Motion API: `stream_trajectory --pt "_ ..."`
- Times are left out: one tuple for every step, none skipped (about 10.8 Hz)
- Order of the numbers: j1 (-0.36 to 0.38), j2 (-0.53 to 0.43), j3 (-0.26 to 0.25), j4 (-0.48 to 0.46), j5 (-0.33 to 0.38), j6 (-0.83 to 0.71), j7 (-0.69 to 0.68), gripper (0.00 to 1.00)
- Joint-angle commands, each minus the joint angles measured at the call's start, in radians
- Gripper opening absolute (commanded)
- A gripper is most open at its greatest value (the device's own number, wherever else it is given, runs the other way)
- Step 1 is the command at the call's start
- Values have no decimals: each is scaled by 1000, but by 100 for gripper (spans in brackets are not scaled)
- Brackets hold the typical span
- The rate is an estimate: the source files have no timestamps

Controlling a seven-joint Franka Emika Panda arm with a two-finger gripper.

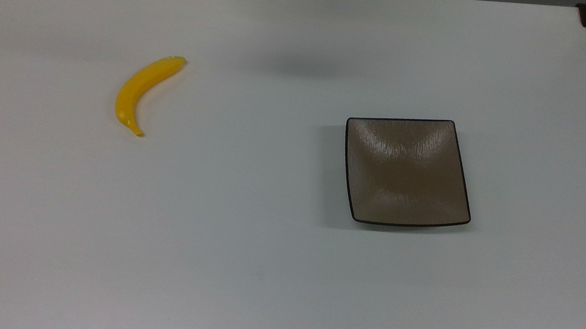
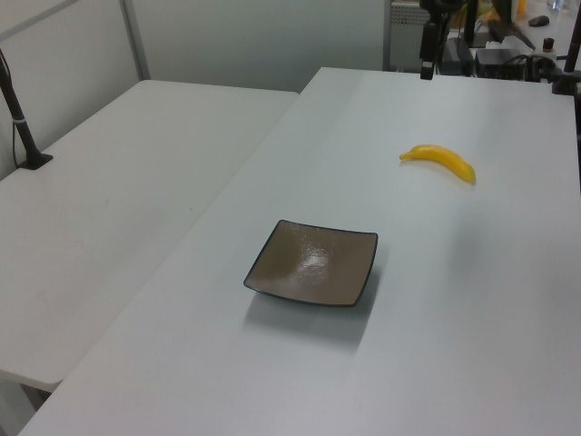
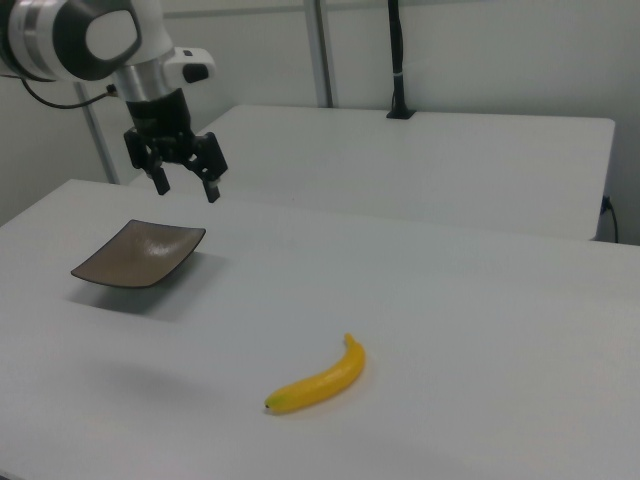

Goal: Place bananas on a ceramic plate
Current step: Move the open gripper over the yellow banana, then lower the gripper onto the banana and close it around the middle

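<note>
1 banana (image 1: 141, 92) lay slanted, far from your gripper (image 3: 186, 183) | jaws spread, holding nothing | plate (image 1: 405, 170) bare

The ceramic plate (image 1: 405, 172), lying below and well apart from the gripper (image 3: 186, 184), has a glossy brown glaze with fine streaks that catch the light, edged by a thin dark rim. The banana (image 1: 142, 91), nearer to the gripper across the table (image 1: 261, 269), looks smooth and evenly bright yellow with a slight plastic-like sheen. The table under both is a matt, smooth white, while the gripper's dark fingers (image 3: 212, 186) look like matt black plastic under a glossy white arm shell (image 3: 110, 35).
</note>
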Motion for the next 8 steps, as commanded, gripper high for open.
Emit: stream_trajectory --pt "-83 47 -7 -12 -21 91 -74 100" --pt "-116 75 -7 -15 -33 125 -74 100" --pt "-147 95 -7 -18 -38 152 -75 100" --pt "-179 119 -7 -24 -38 174 -75 100" --pt "-201 130 -7 -35 -38 177 -75 100" --pt "-219 144 -7 -45 -36 179 -75 100" --pt "-233 162 -10 -56 -36 179 -75 100" --pt "-235 178 -10 -81 -36 203 -75 100"
